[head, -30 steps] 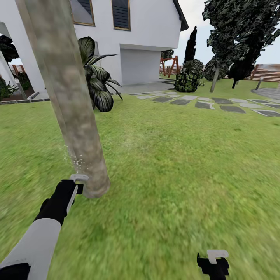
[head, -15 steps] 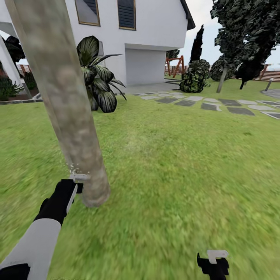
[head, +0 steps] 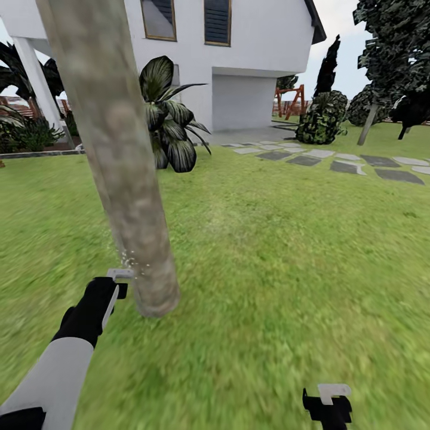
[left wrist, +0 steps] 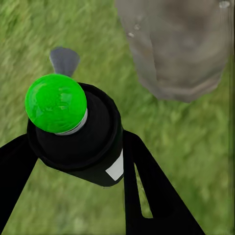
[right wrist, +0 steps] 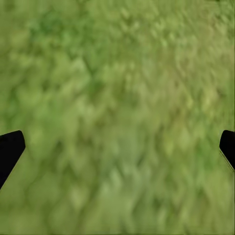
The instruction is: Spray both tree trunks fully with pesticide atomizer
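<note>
Down by the base of the tree trunk (head: 116, 155), the left tool (head: 117, 279) is closed around the pesticide atomizer (left wrist: 81, 134), its black fingers (left wrist: 147, 196) pressed to both sides of the dark cylinder. The left wrist view shows the atomizer's top as a bright green dome rather than red, with a small white patch on its side. The atomizer sits just beside the trunk, on the trunk's left in the head view, and a scatter of pale droplets (head: 128, 261) hangs between the tool's tip and the bark. The trunk leans up and away from the grass (head: 269, 239), pale grey-beige with faint green mottling.

Well away from the trunk, toward the robot's right, the right tool (head: 327, 401) hangs over bare grass; the right wrist view has its two fingertips (right wrist: 10, 149) far apart with nothing between them. Beyond the trunk stand a broad-leaved plant (head: 167, 128), a white house (head: 257, 54) and grey stepping stones (head: 346, 164).
</note>
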You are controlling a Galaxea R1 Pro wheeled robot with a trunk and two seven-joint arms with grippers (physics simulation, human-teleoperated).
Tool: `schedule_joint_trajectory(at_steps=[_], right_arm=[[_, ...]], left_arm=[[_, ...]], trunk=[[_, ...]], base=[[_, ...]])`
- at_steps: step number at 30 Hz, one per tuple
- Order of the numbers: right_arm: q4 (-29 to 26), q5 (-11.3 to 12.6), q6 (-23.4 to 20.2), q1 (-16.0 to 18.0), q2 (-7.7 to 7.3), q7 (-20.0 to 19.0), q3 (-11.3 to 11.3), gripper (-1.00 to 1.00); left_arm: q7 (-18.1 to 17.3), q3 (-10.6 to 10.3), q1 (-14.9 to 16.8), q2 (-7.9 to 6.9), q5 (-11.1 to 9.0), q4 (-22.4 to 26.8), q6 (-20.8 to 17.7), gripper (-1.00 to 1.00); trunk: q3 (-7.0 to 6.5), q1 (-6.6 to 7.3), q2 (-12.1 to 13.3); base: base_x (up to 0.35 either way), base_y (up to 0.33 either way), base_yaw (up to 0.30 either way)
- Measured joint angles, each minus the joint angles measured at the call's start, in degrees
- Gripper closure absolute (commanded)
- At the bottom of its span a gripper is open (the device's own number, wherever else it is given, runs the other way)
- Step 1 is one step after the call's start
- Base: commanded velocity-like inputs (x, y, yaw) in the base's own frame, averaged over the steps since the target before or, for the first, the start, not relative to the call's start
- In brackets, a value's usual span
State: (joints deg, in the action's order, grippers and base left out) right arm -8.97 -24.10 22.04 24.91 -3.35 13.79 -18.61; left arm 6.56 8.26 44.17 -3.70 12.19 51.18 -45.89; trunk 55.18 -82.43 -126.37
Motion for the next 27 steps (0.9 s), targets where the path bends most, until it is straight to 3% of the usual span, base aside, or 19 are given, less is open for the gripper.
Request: schedule_joint_trajectory(at_steps=[11,27], right_arm=[[0.0,0.0,0.0,0.0,0.00,0.0,-0.1,-1.00],[0.0,0.0,0.0,0.0,0.00,0.0,0.0,-1.00]], left_arm=[[0.0,-0.2,0.0,0.00,0.0,0.0,-0.1,1.00],[0.0,0.1,-0.1,0.00,0.3,2.1,-0.1,1.00]], trunk=[[0.00,0.00,0.0],[0.00,-0.02,0.0]], base=[[0.209,-0.206,0.000],[0.010,-0.279,0.012]])
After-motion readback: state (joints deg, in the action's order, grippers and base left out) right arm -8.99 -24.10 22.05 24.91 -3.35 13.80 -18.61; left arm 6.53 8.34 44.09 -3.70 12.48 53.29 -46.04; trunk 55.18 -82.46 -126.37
